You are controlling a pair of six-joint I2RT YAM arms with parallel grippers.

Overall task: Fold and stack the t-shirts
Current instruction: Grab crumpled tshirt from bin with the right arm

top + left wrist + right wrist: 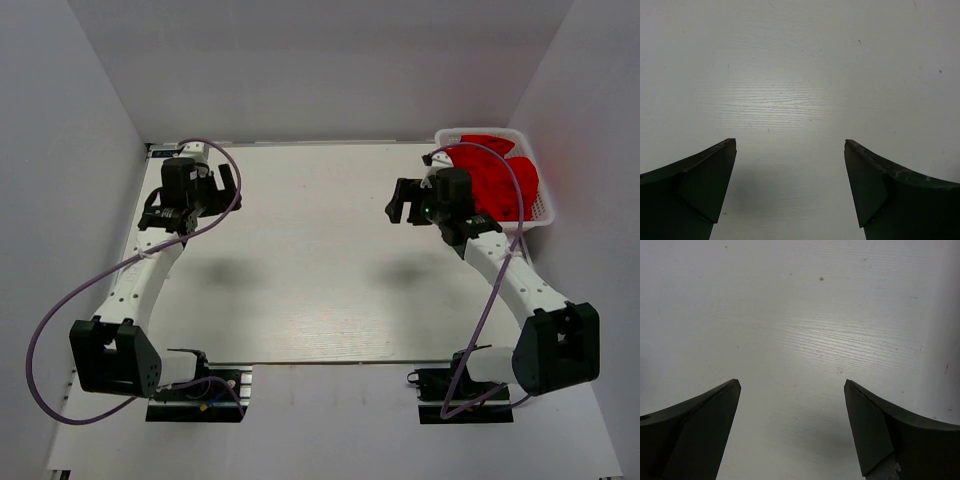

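left pincer (790,141) and right pincer (792,381) gape apart; red t-shirts (495,180) heaped in white basket (538,210).

the right gripper (400,200) blocks part of the white basket (543,208) behind it and of the red t-shirts (495,175) inside; their number cannot be told.

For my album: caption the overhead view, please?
Left gripper and right gripper open above the table; red shirts in the basket, far right.
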